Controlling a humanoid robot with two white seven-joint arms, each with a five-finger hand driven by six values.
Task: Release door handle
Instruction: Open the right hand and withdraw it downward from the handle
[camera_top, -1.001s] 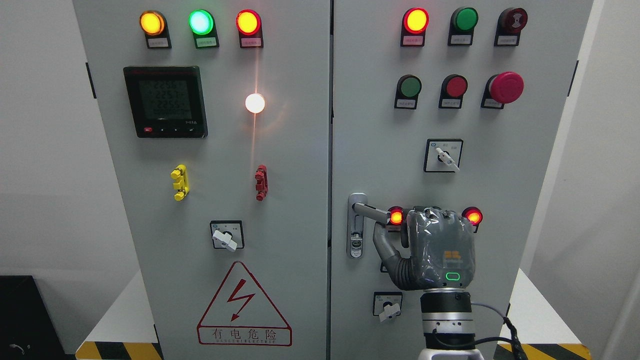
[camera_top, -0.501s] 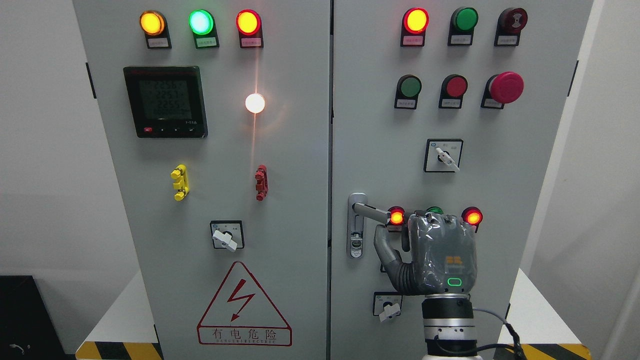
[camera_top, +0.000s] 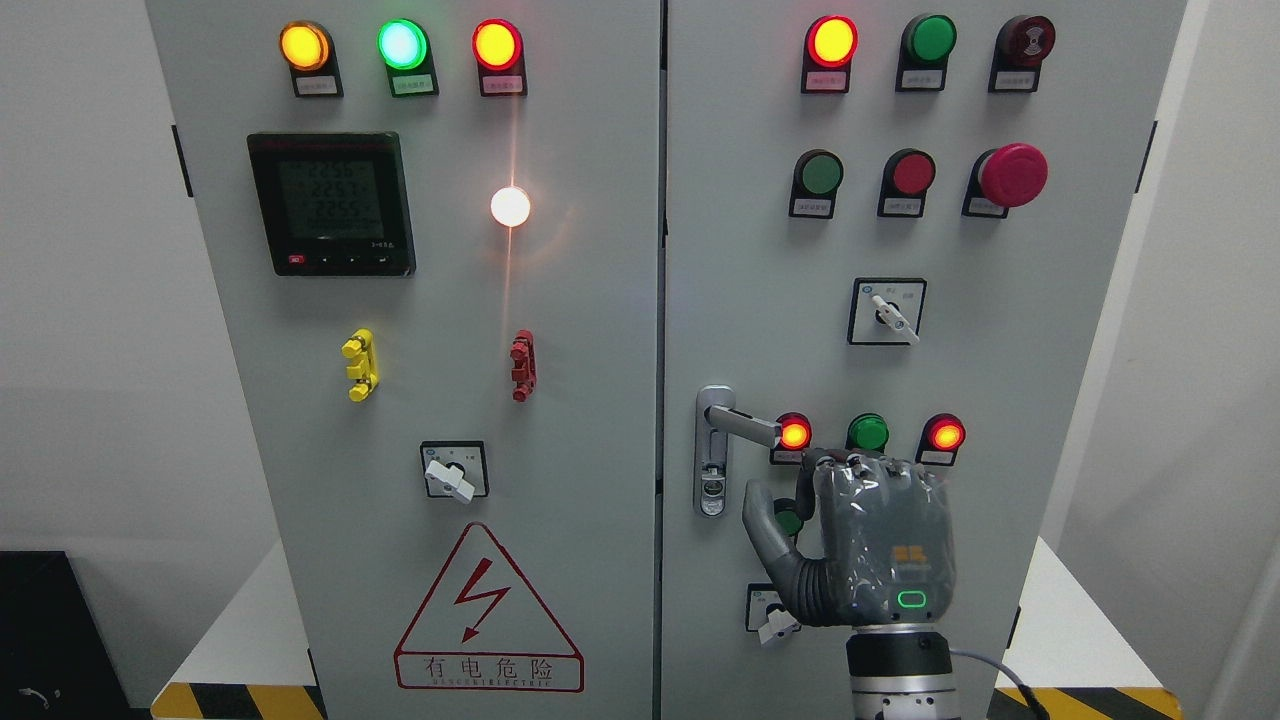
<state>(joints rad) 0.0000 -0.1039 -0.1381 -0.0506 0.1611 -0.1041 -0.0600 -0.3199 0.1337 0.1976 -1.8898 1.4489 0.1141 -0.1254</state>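
The silver door handle (camera_top: 745, 423) sits on the right cabinet door (camera_top: 760, 260), near its left edge, and its lever points to the right. My right hand (camera_top: 868, 540) hangs just below and to the right of the lever's tip, back toward the camera. The thumb (camera_top: 762, 515) is spread out to the left and the fingers (camera_top: 850, 467) bend loosely toward the panel. The hand holds nothing, with a clear gap between it and the lever. The left arm is out of view.
A lit red lamp (camera_top: 794, 434), a green button (camera_top: 867, 432) and a second red lamp (camera_top: 945, 435) line up just above the hand. A rotary switch (camera_top: 775, 612) lies to the left of the wrist. The left door (camera_top: 590, 330) carries a meter (camera_top: 330, 203) and a warning triangle (camera_top: 488, 610).
My right hand has dropped down and away from the lever's tip. The green button it covered now shows. The handle has not moved.
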